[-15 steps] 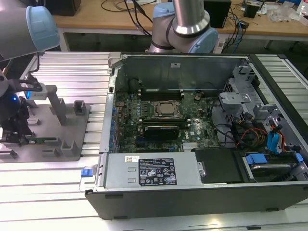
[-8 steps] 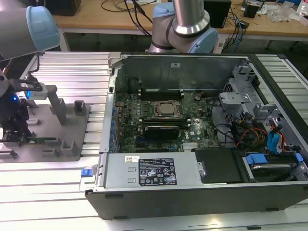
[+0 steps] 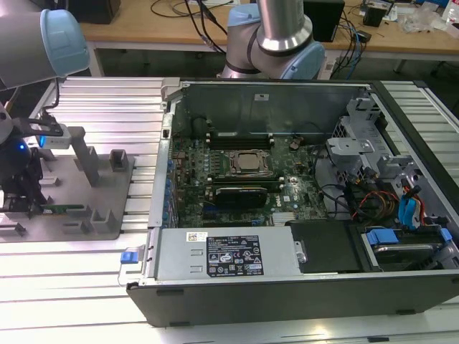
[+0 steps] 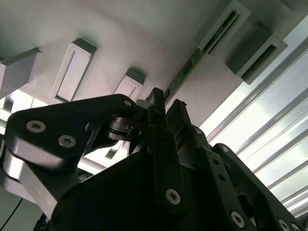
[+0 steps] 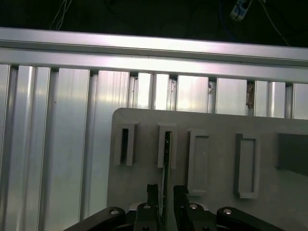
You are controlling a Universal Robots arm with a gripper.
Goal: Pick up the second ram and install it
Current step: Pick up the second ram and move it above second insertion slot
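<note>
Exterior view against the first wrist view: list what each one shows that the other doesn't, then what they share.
Exterior view: the open computer case with its motherboard. First wrist view: the gripper, slightly open, with a finger on each side of the second ram. Shared: the ram in the grey holder tray, on the ribbed metal table.

Slatted aluminium table [image 3: 72, 272] bears a grey holder tray [image 3: 115, 190]; an open computer case [image 3: 287, 304].
</note>
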